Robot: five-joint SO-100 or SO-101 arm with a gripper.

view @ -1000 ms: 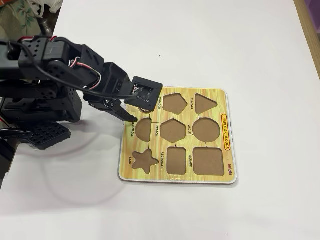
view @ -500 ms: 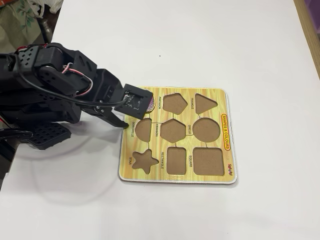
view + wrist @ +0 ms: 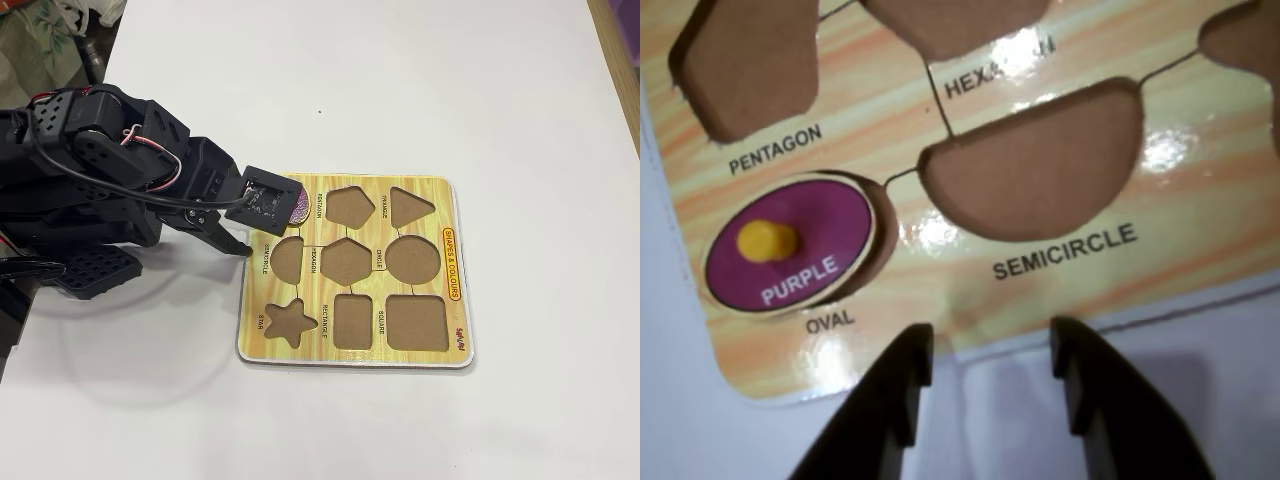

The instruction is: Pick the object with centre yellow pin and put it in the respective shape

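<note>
Near the counter's [image 3: 520,90] left edge, the released, empty end effector [image 3: 990,345] hovered just off the puzzle board [image 3: 430,350], where the purple oval piece [image 3: 790,245] sat askew partly over its oval recess beside the vacant semicircle recess [image 3: 1040,165].

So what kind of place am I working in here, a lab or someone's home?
Likely a home or hobby tabletop, though I can't be sure. A child's wooden shape-sorting puzzle board lies on a plain white table, with a purple oval piece with a yellow pin resting askew on it, and clutter at the far corner.
</note>
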